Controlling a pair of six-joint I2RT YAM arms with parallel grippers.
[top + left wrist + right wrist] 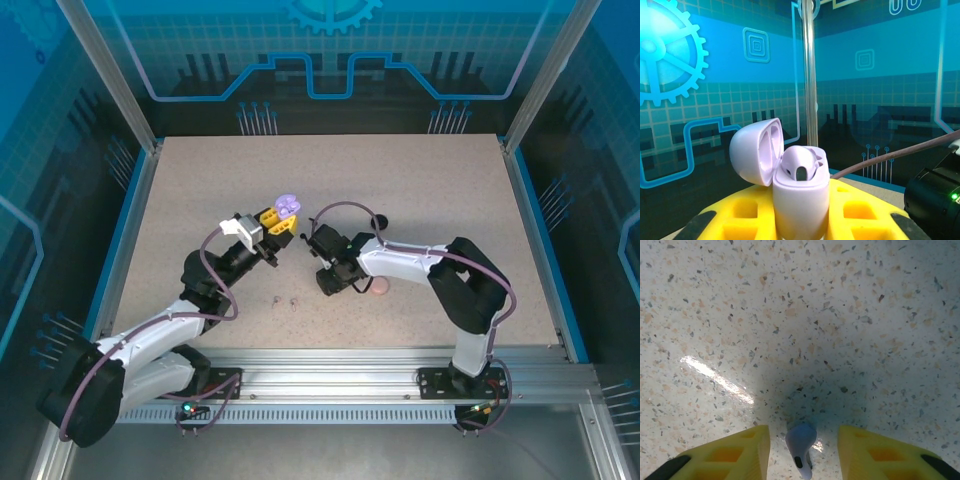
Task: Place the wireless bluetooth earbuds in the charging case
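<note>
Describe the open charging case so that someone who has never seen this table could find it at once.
Start at the speckled table and follow the left arm to its yellow claw. Clamped there is the lavender charging case, lid flipped open. Its neighbour, a pale pink round case, lies on the table by the right arm.

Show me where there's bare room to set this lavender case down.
Bare: the far half of the table, from the grippers to the back edge, and the strip left of the left arm. Crowded: the centre, where the left gripper holds the lavender case, the right gripper straddles a lavender earbud, and two pink earbuds and a pink case lie near.
</note>
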